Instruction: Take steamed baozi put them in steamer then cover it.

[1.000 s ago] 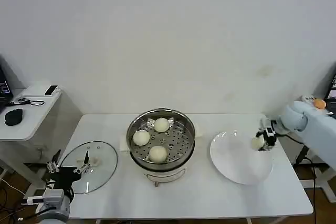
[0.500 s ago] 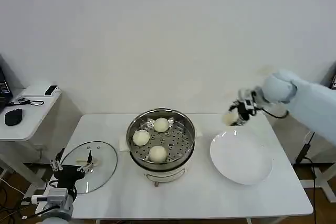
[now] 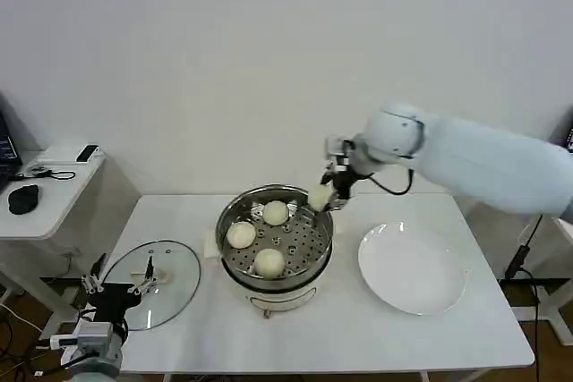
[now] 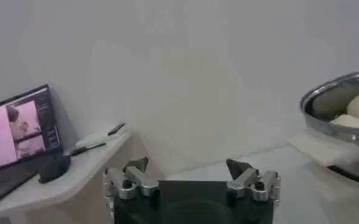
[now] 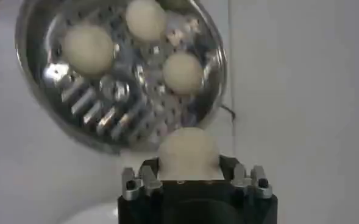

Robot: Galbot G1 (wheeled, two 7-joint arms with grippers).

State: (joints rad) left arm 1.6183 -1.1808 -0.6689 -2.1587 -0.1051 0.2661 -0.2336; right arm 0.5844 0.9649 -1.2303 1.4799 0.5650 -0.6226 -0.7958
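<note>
Setting: white table against a plain white wall; a side desk with a laptop stands beside the robot's left.
Steamer: steel steamer sits mid-table, uncovered, its perforated tray holding 3 baozi — 1 at the back, 1 on the left, 1 at the front.
Right gripper: right gripper hovers above the steamer's rear right rim, jaws clamped on the 4th baozi, which hangs just above the rim, not yet inside.
Plate: white plate lies to the right of the steamer.
Lid: glass lid rests flat on the table, left of the steamer.
Left gripper: left gripper waits raised at the table's front left edge beside the lid — fingers spread, gripping nothing.
</note>
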